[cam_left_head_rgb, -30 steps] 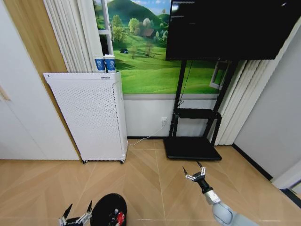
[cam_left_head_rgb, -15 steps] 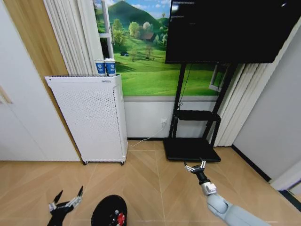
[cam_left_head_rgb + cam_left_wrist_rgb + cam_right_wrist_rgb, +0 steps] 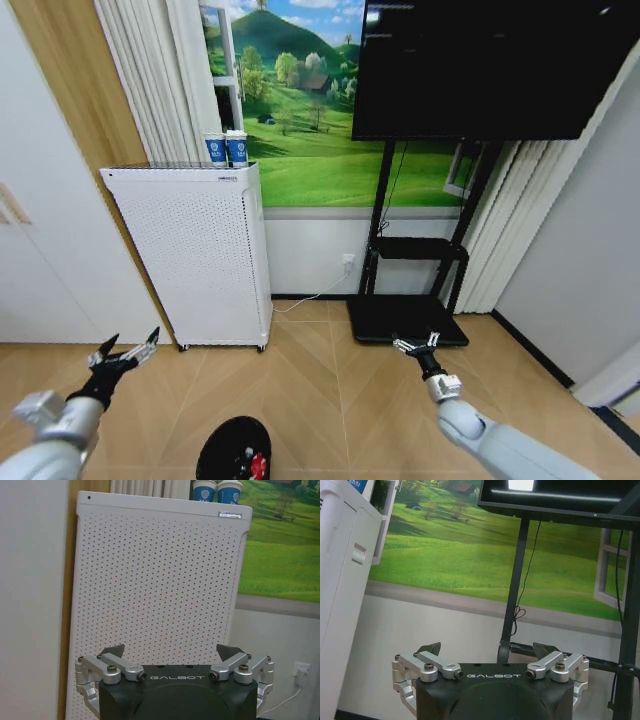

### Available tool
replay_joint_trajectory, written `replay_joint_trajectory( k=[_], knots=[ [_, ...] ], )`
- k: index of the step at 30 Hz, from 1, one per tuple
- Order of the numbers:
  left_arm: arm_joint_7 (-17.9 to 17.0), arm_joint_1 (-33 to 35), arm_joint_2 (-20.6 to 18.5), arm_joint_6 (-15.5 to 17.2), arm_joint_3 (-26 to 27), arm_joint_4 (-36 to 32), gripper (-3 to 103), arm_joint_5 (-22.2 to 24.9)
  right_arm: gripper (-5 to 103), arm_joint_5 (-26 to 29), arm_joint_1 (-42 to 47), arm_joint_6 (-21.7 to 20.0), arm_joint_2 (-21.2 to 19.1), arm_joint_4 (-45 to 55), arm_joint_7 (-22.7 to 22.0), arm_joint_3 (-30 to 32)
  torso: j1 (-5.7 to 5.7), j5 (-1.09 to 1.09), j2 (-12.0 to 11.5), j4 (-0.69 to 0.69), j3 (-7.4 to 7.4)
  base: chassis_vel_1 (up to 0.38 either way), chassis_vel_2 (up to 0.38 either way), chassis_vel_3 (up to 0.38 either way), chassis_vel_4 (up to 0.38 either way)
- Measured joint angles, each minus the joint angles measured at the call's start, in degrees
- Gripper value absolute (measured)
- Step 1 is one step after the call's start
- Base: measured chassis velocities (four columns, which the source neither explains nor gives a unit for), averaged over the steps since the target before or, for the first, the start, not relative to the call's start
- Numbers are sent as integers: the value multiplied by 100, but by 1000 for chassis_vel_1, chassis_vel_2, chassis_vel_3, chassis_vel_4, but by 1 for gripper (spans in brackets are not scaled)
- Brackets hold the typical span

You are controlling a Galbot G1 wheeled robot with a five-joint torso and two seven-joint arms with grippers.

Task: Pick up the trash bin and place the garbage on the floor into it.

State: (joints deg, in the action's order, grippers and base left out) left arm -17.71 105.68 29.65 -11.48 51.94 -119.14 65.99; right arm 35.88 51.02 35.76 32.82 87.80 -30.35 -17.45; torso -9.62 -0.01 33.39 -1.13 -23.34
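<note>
The black wire-mesh trash bin (image 3: pixel 234 452) stands on the parquet floor (image 3: pixel 310 385) at the bottom edge of the head view. Inside it lies garbage (image 3: pixel 254 464), a red piece and a small bottle. My left gripper (image 3: pixel 126 352) is raised to the left of the bin, open and empty, pointing at the white appliance. In the left wrist view that gripper (image 3: pixel 173 652) faces the perforated panel. My right gripper (image 3: pixel 419 343) is open and empty, held out over the floor right of centre. In the right wrist view this gripper (image 3: pixel 489 650) faces the TV stand.
A tall white perforated appliance (image 3: pixel 193 250) with two blue-and-white cups (image 3: pixel 227 150) stands against the wall at left. A black TV stand (image 3: pixel 408 315) with a large screen (image 3: pixel 490 65) is at centre right. Open floor lies between them.
My left arm has let go of nothing visible and swung up and to the left, away from the bin. My right gripper has moved farther out. The view has tilted up slightly.
</note>
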Motion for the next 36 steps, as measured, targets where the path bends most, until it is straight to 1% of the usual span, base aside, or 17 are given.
replay_joint_trajectory(
  k=[2,3,4,5,6,8,9,11,12,13,14,19,21,23,27,28,36],
  knots=[
    [27,-548,-321,35,-404,208,100,158,100,218,-3,-189,-190,497,-143,-93,-35,0,85,1,-50,0,0,0,0],
    [27,-548,-321,35,-404,208,100,158,100,218,-3,-189,-190,497,-143,-93,-35,0,85,1,-50,0,0,0,0],
    [53,-842,-415,40,-652,304,100,190,100,353,-6,-278,-270,757,-193,-140,-52,3,129,3,-77,0,0,0,0],
    [121,-1140,-494,41,-981,409,100,192,100,474,24,-355,-417,1070,-212,-196,-71,2,181,4,-108,0,0,0,0],
    [121,-1140,-494,41,-981,409,100,192,100,474,24,-355,-417,1070,-212,-196,-71,2,181,4,-108,0,0,0,0],
    [197,-1513,-567,39,-1511,539,100,156,100,414,108,-378,-662,1341,-201,-292,-99,0,247,2,-146,0,0,0,0],
    [197,-1513,-567,39,-1511,539,100,156,100,414,108,-378,-662,1341,-201,-292,-99,0,247,2,-146,0,0,0,0],
    [285,-1809,-591,31,-2001,651,100,65,100,346,121,-385,-927,1541,-162,-459,-130,1,324,-1,-191,0,0,0,0],
    [285,-1809,-591,31,-2001,651,100,65,100,346,121,-385,-927,1541,-162,-459,-130,1,324,-1,-191,0,0,0,0],
    [329,-1903,-583,27,-2166,702,100,12,100,357,90,-400,-1003,1585,-161,-514,-144,0,359,-1,-212,0,0,0,0],
    [386,-2007,-552,19,-2344,778,100,-49,100,408,23,-412,-1055,1594,-160,-546,-162,0,406,2,-241,0,0,0,0],
    [511,-2104,-486,12,-2493,898,100,-82,100,498,-47,-428,-1091,1551,-155,-550,-203,1,498,3,-295,0,0,0,0],
    [630,-2072,-449,-1,-2424,936,100,-92,100,432,-2,-428,-1101,1485,-142,-535,-235,2,579,2,-342,0,0,0,0],
    [661,-2032,-434,-8,-2363,942,100,-116,100,398,33,-428,-1091,1468,-148,-522,-250,2,613,1,-360,0,0,0,0],
    [674,-1956,-379,-27,-2254,948,100,-175,100,262,101,-424,-1040,1418,-166,-502,-282,2,689,1,-405,0,0,0,0],
    [655,-1905,-327,-32,-2192,921,100,-194,100,215,126,-420,-1002,1403,-192,-496,-302,2,740,2,-436,0,0,0,0],
    [582,-1771,-220,-49,-2076,816,100,-269,100,117,175,-418,-954,1413,-299,-449,-374,1,915,2,-539,0,0,0,0]
  ],
)
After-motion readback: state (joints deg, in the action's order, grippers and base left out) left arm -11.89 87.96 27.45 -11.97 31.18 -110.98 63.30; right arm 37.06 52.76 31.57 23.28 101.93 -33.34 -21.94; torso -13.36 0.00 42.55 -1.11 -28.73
